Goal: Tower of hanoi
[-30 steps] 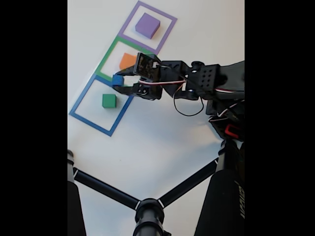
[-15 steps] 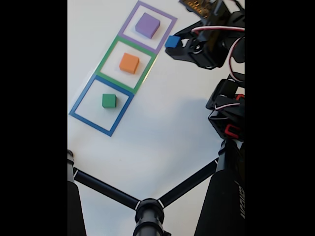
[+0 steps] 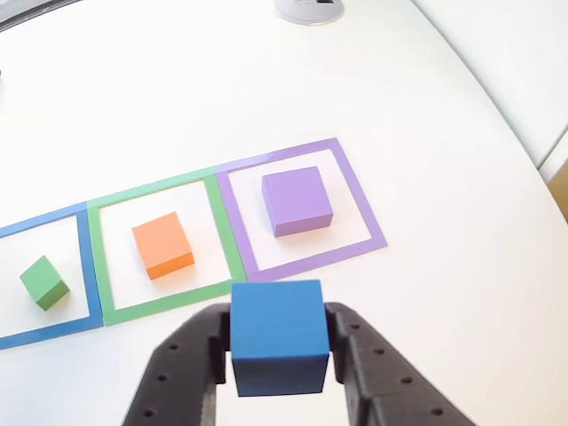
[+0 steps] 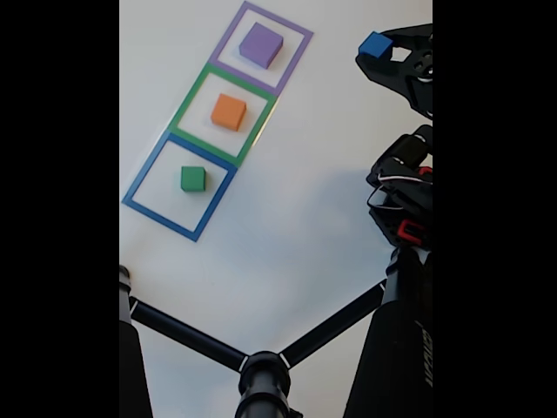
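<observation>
Blue cube (image 3: 277, 335) sits pinched between the two black fingers (image 3: 186, 364) of the gripper (image 4: 380, 50), lifted off the white table (image 3: 426, 133), apparently just short of the purple outline (image 3: 366, 209). Inside that outline rests the purple block (image 3: 297, 201). Left of it in the other view, the orange block (image 3: 163, 245) lies in the green outline (image 3: 96, 257), and farther left the green block (image 3: 44, 282) in the blue outline (image 4: 139, 185).

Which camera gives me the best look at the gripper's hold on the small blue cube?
The other view: the small blue cube sits large between both fingers of the gripper. The fixed view shows the cube tiny, near the frame edge.
</observation>
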Robot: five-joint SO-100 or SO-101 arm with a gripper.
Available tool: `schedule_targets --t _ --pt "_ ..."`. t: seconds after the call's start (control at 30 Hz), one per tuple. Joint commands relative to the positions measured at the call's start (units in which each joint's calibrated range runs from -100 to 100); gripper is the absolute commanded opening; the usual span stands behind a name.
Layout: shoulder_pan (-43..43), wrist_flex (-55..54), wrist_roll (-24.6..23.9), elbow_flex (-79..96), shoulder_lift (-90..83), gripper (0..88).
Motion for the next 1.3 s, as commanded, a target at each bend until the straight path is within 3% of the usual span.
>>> schedule_targets --t 0.0,0.2,0.33,0.47,0.63,1.07,1.27 --pt "4.1 0.6 0.0 -0.3 0.8 5.5" --pt "7.2 -3.6 0.0 6.2 -0.2 5.5" --pt "6.9 -13.5 0.0 17.2 -1.7 5.5" --pt "6.0 -34.5 0.0 35.0 -1.6 5.5" --pt "8.6 -75.7 0.0 64.6 2.9 5.7" --pt "8.9 -123.2 0.0 77.6 34.6 5.7" --pt "7.6 -137.2 0.0 75.4 48.5 5.7"
